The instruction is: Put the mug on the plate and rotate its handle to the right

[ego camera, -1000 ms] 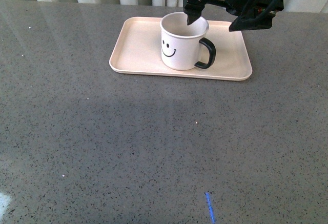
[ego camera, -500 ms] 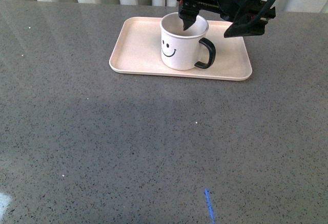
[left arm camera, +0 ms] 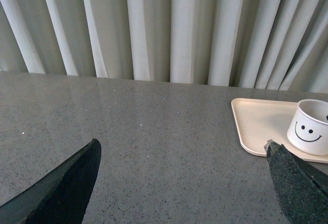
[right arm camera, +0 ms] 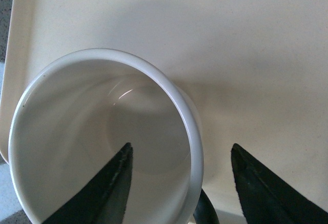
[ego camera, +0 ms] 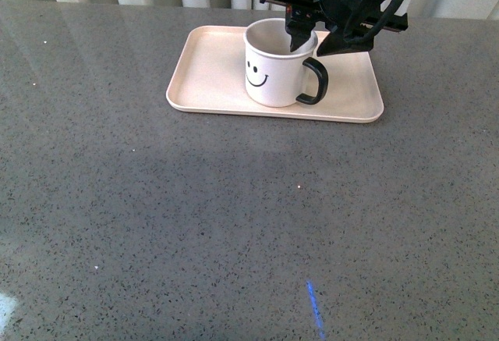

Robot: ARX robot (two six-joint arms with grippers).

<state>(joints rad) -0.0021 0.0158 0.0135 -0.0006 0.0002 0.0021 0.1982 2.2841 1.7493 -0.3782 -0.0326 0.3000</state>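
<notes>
Jaws spread wide, the left gripper (left arm camera: 183, 146) hangs idle, well apart from the plate (ego camera: 207, 68). On that far plate the mug (ego camera: 273, 76) stands right of centre, handle (ego camera: 316, 82) already pointing right. The right gripper (ego camera: 310, 43) straddles the rim, jaws apart, one finger (ego camera: 299, 37) inside. Closing crookedly could tip the mug or swing the handle. Since a second ago that finger has dipped lower; mug unmoved

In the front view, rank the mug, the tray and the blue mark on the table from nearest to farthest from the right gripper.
1. mug: its rim sits between the open jaws of the right gripper.
2. tray: under the mug, just below the gripper.
3. blue mark: far off on the table, toward the robot's side.
</notes>
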